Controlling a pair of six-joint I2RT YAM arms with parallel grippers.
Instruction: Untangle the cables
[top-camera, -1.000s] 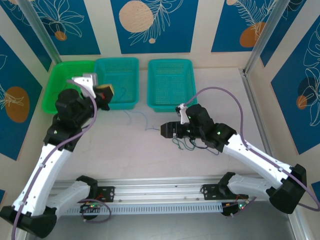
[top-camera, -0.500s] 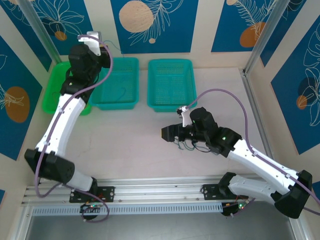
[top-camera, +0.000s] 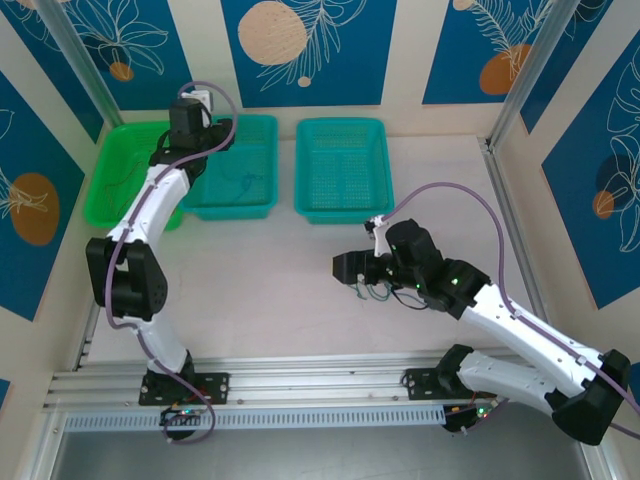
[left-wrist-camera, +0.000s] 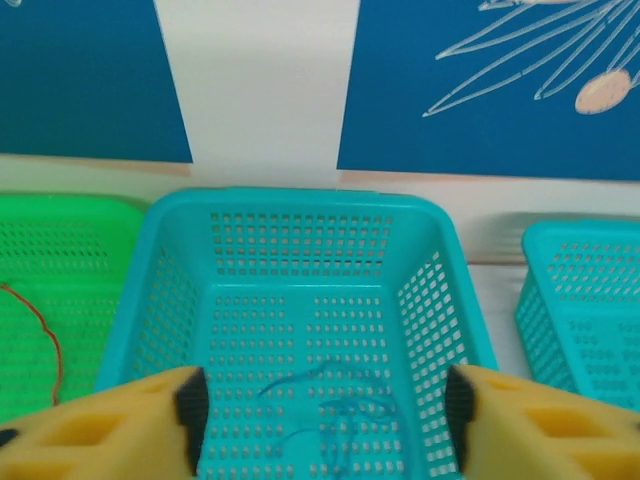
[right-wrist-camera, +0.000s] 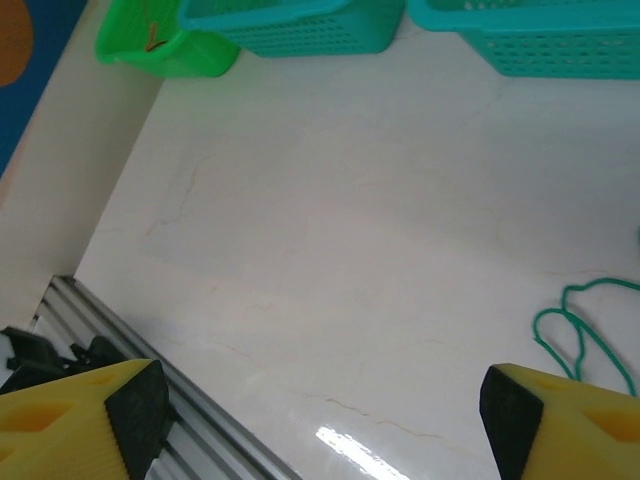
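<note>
Both left gripper (left-wrist-camera: 325, 410) and right gripper (right-wrist-camera: 320, 400) gape empty; we should steer the latter toward three o'clock, pinching one green cable (right-wrist-camera: 565, 320) loop.

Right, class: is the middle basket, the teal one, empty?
No, a curly blue cable lies on the floor of that teal basket.
</note>
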